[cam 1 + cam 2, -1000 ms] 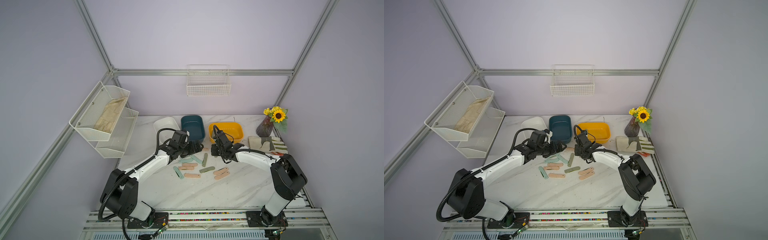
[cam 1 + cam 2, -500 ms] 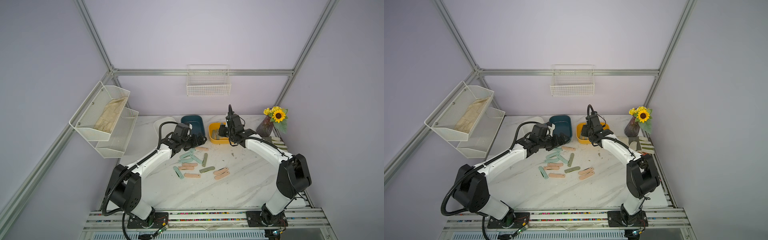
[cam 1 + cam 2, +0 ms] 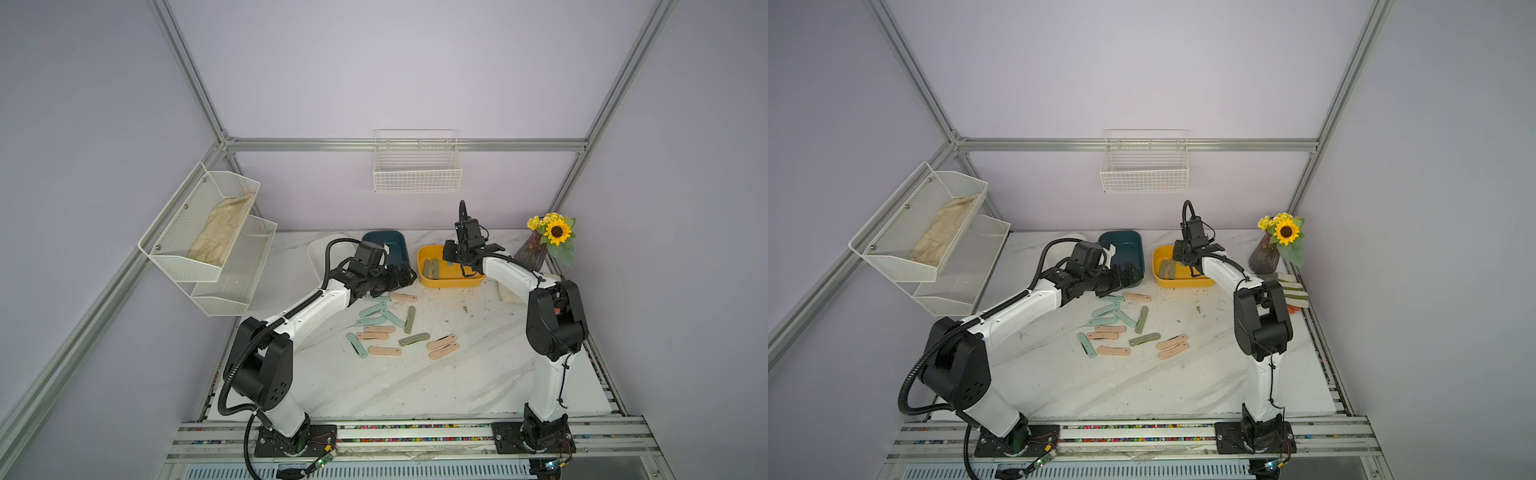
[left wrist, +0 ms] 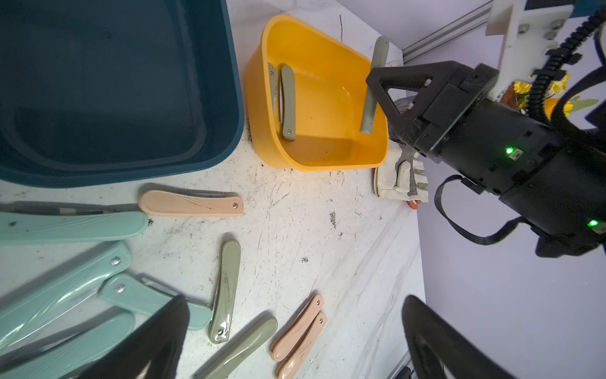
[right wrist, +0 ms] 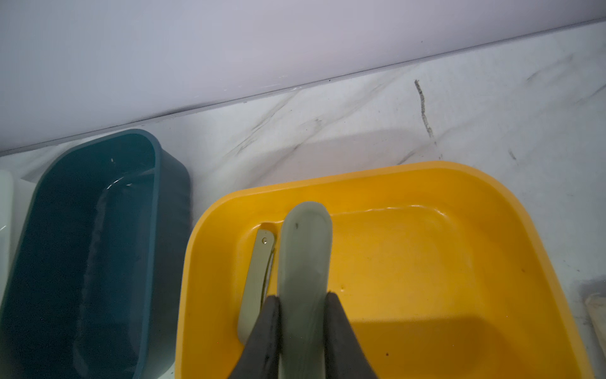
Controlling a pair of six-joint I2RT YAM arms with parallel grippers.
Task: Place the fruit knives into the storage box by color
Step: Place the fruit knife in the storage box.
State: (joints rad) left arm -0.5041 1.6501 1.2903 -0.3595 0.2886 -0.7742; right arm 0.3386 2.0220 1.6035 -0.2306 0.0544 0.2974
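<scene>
The right tool [image 5: 303,300] clenches an olive fruit knife [image 5: 305,249] above the yellow box [image 5: 492,203], where 2 olive knives [image 4: 288,101] lie. The left tool [image 3: 401,276], released, hovers by the teal box [image 3: 388,243]; other knives [image 3: 384,328] litter the surface [image 3: 415,386].

- The olive grey-green folded plastic knife [image 5: 305,262] clamped in the right gripper [image 5: 303,295] is cut off by the right wrist view's edge.
- A second olive knife [image 5: 257,272] in the yellow plastic box [image 5: 459,183] is partly covered by a black finger [image 5: 265,328].
- The dark teal plastic box [image 4: 114,98] is cropped in the left wrist view and partly masked by the left gripper [image 3: 401,276] in both top views.
- The white plastic box [image 3: 316,257] is largely concealed behind the left arm [image 3: 316,307].
- The striped work glove [image 3: 508,294] is mostly hidden by the right arm [image 3: 511,274] in a top view.
</scene>
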